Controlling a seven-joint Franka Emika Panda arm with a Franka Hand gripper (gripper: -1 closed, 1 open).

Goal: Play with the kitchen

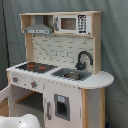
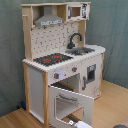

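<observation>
One toy kitchen (image 1: pixel 60 75) fills both exterior views: I see a tall white and light-wood unit standing on a wooden floor (image 2: pixel 112 102) before a grey-green curtain (image 1: pixel 115 45). On its counter I read a black stovetop (image 1: pixel 36 66) with red rings, a metal sink (image 1: pixel 72 75) beside it, and a black faucet (image 1: pixel 82 59) arching over the sink. Above them sit a grey hood (image 1: pixel 39 29) and a small microwave (image 1: pixel 70 23) on the top shelf, with a tiled back panel (image 1: pixel 55 50) below. Knobs (image 2: pixel 56 76) line the front under the stovetop. In the second exterior view the windowed oven door (image 2: pixel 70 102) hangs open, hinged at its left side and swung outward; the narrower cabinet door (image 2: pixel 91 74) under the sink is closed.

At the bottom left corner of the first exterior view I make out a rounded white part of the arm (image 1: pixel 17 121), low and in front of the kitchen, near the side below the stovetop. In the second exterior view a small white and dark piece shows at the open oven door's lower part, which may be the gripper (image 2: pixel 75 121); I cannot tell whether its jaws are spread or pressed together, nor whether it touches the door. The kitchen therefore lies above and behind that piece, the oven door being its nearest part.
</observation>
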